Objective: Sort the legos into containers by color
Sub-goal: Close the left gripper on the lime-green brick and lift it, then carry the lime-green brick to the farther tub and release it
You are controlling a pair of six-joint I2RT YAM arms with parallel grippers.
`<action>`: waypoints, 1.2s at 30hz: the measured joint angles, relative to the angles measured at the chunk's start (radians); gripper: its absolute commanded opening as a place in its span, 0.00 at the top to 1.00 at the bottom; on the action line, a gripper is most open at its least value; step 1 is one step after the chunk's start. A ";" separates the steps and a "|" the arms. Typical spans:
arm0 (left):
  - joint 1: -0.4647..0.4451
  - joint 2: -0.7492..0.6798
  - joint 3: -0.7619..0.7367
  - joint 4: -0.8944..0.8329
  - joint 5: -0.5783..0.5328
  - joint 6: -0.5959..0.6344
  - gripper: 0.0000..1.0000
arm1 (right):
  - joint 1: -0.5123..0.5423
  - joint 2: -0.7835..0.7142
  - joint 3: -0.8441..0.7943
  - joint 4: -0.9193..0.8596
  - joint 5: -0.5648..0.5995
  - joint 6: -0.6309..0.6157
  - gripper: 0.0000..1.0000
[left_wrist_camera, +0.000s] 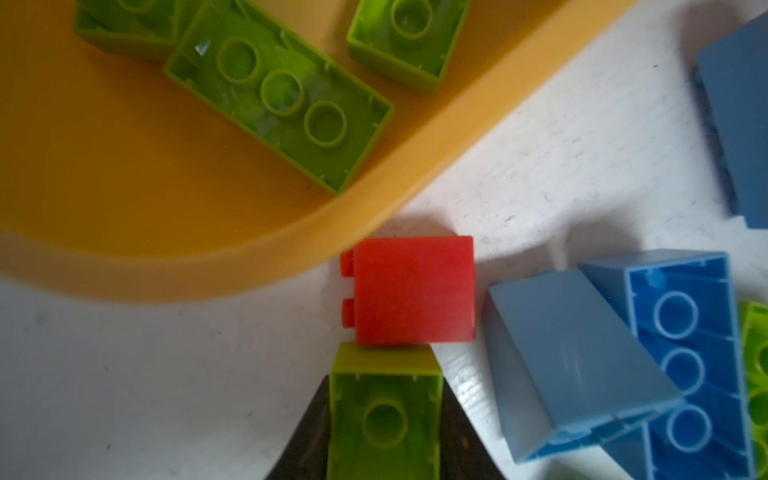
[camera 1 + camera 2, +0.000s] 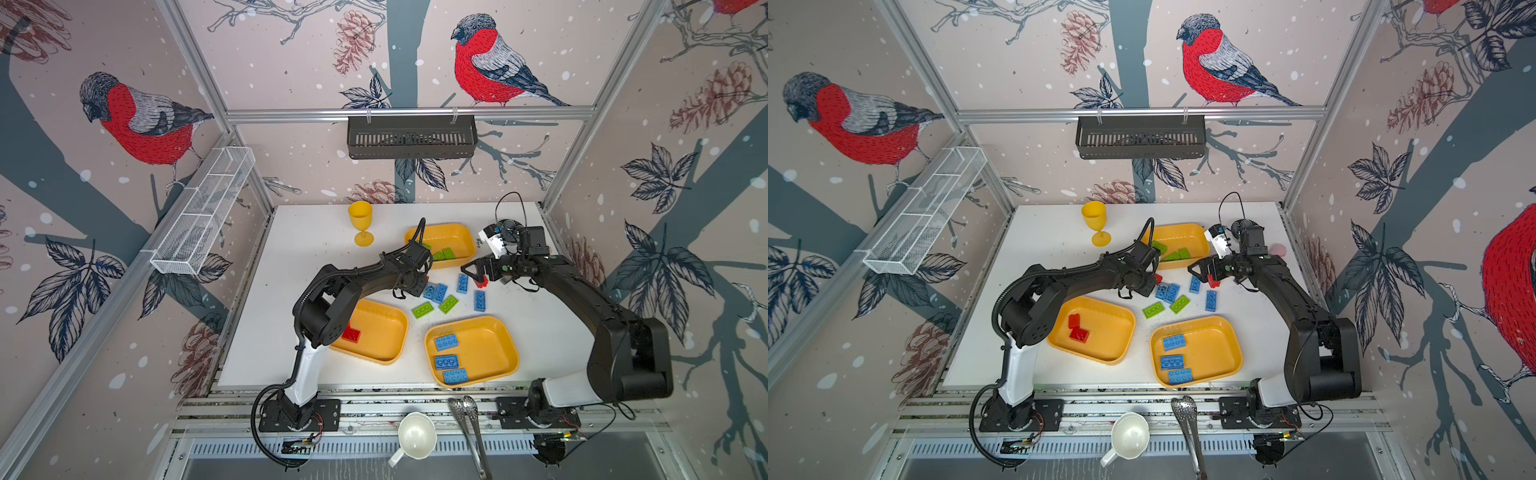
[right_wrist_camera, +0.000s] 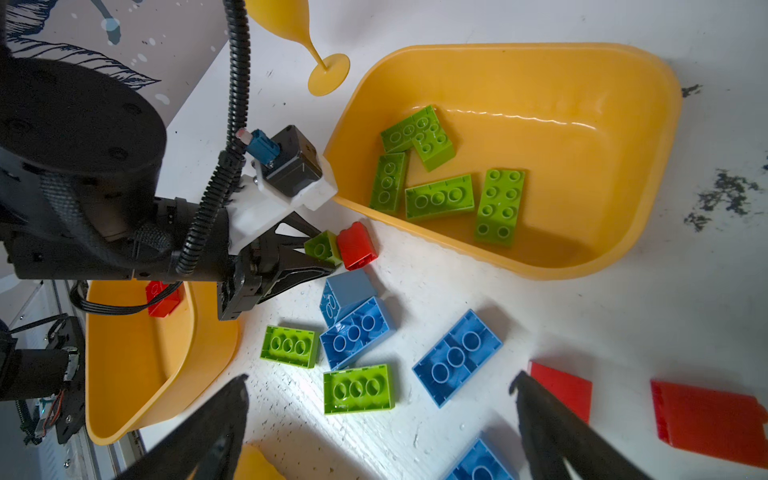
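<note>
My left gripper is shut on a small green lego just above the table, beside the back tray's rim. A small red lego touches the green one's end. That tray holds several green legos. The near-left tray holds red legos. In the near-right tray lie three blue ones. My right gripper stands open over the loose legos, with nothing between its fingers. Red legos lie by one finger. Loose blue and green legos lie mid-table.
A yellow goblet stands at the back left of the table. A white cup and metal tongs lie on the front rail. A black basket hangs on the back wall, a white wire basket on the left wall.
</note>
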 measured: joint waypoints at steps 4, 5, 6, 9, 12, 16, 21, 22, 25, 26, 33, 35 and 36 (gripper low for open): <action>0.002 -0.063 -0.026 -0.027 0.001 0.015 0.69 | 0.002 -0.006 -0.002 0.000 0.000 0.000 0.01; 0.003 -0.081 -0.034 -0.040 0.001 0.026 0.70 | 0.002 -0.008 -0.003 0.000 0.000 0.000 0.01; 0.004 -0.096 -0.040 -0.055 0.003 0.026 0.69 | 0.002 -0.010 -0.005 0.000 0.000 0.000 0.01; 0.006 -0.149 -0.042 -0.108 0.006 0.033 0.69 | 0.002 -0.014 -0.010 0.001 0.000 0.002 0.01; 0.011 -0.185 -0.006 -0.157 0.013 0.033 0.69 | 0.002 -0.014 -0.010 0.002 0.000 0.004 0.01; 0.026 -0.188 0.098 -0.185 0.029 0.033 0.69 | 0.003 -0.013 -0.008 0.006 0.001 0.008 0.01; 0.037 -0.090 0.244 -0.177 0.029 0.049 0.69 | 0.004 -0.011 -0.001 0.011 0.001 0.008 0.01; 0.039 -0.057 0.276 -0.179 0.029 0.053 0.69 | 0.005 -0.011 0.000 0.014 0.001 0.008 0.01; 0.045 0.040 0.384 -0.182 0.028 0.060 0.69 | 0.005 -0.008 0.007 0.015 0.002 0.008 0.01; 0.048 0.066 0.415 -0.188 0.026 0.060 0.69 | 0.005 -0.006 0.011 0.015 0.004 0.008 0.01; 0.063 0.208 0.544 -0.217 -0.021 0.060 0.68 | 0.003 -0.002 0.024 0.014 0.016 0.007 0.01; 0.065 0.219 0.555 -0.220 -0.023 0.060 0.66 | 0.002 -0.002 0.023 0.015 0.016 0.007 0.01; 0.066 0.219 0.557 -0.219 -0.023 0.060 0.66 | 0.002 -0.002 0.023 0.015 0.016 0.006 0.01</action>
